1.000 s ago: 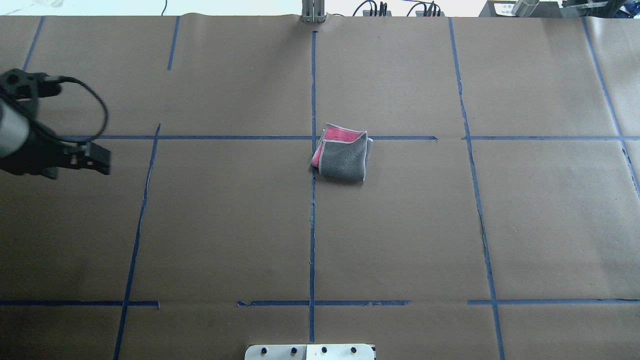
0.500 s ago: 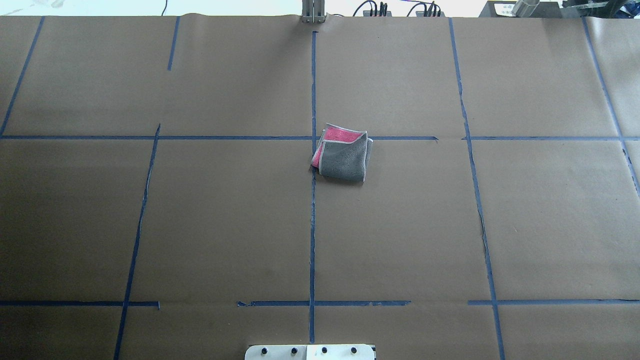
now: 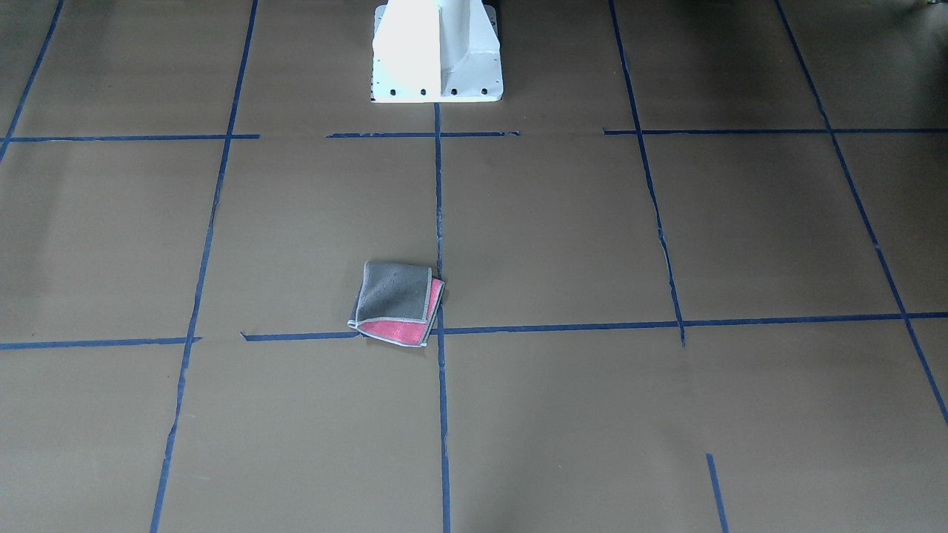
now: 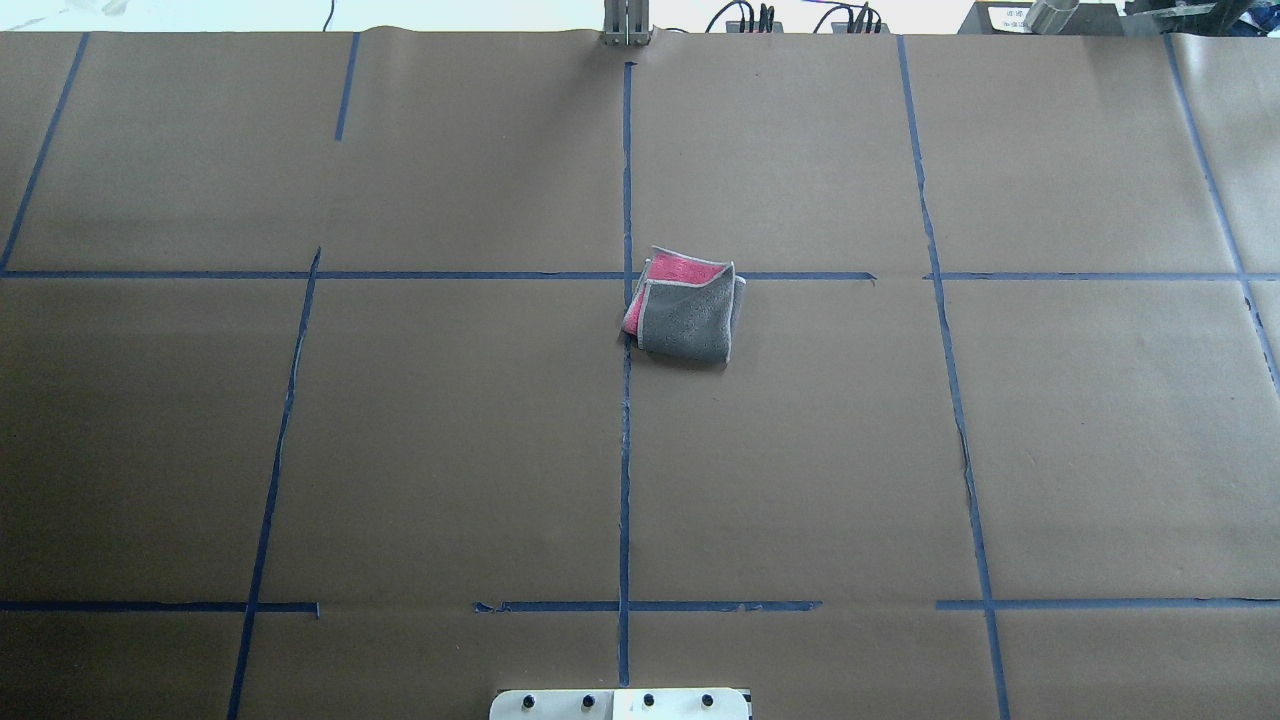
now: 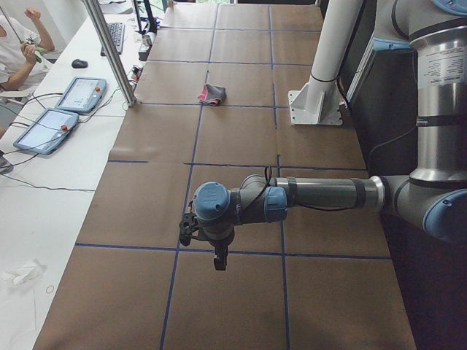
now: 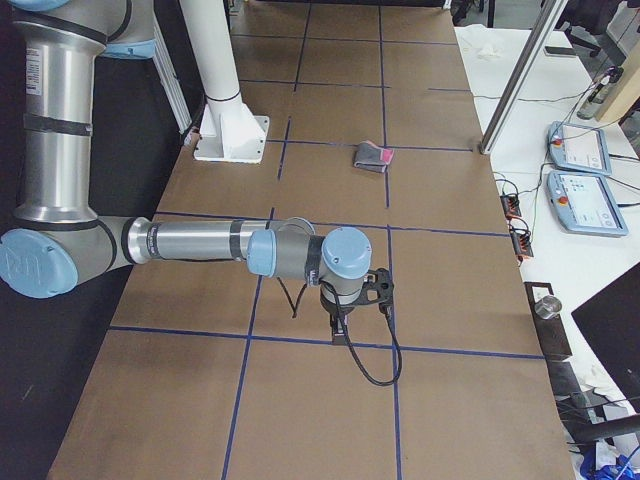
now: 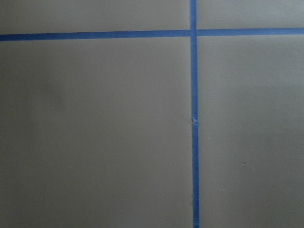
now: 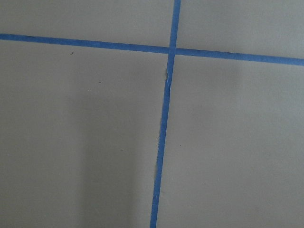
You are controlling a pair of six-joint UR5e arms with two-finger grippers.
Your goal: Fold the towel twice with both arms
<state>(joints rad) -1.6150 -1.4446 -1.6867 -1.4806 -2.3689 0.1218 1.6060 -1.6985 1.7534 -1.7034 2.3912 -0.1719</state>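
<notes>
The towel (image 4: 685, 320) lies folded into a small square near the middle of the table, dark grey on top with a pink strip along its far edge. It also shows in the front view (image 3: 392, 296), the left side view (image 5: 212, 93) and the right side view (image 6: 372, 155). No gripper touches it. My left gripper (image 5: 219, 259) hangs over bare table far from the towel, seen only in the left side view. My right gripper (image 6: 340, 325) hangs likewise, seen only in the right side view. I cannot tell whether either is open or shut.
Brown paper with blue tape lines (image 4: 625, 450) covers the table. The white pedestal (image 3: 437, 52) stands at the robot's edge. A metal post (image 5: 109, 51), tablets (image 5: 80, 93) and an operator (image 5: 18, 44) are beyond the far side.
My left arm, at the overhead view's left edge a second ago, has moved out of that view. The towel has not moved.
</notes>
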